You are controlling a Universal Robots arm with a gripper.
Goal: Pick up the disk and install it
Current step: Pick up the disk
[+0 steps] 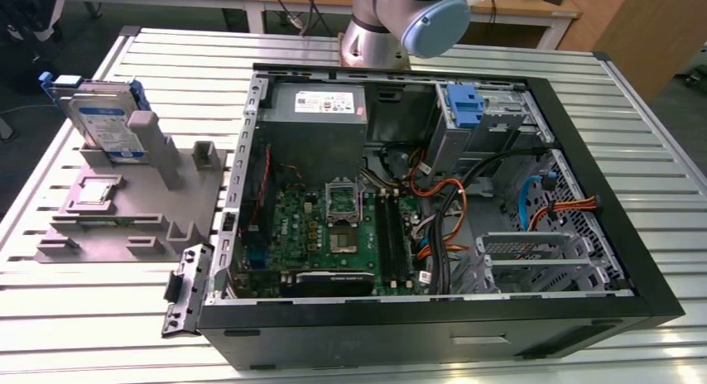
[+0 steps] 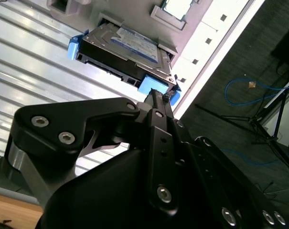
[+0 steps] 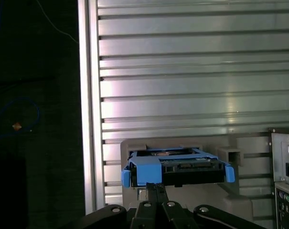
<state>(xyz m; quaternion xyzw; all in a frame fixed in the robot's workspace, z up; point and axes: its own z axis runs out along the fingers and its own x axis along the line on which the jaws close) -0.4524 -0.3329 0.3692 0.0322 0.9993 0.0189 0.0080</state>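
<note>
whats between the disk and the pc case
In the exterior view, a tall grey post and a small grey block, both part of the holder, stand between the disk and the case.

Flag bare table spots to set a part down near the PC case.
Bare slatted table in front of the grey fixture, at the exterior view's lower left; another patch between the disk, the case's corner and the arm base. Crowded: the fixture holding the upright disk, and the open PC case, packed with motherboard and cables.
</note>
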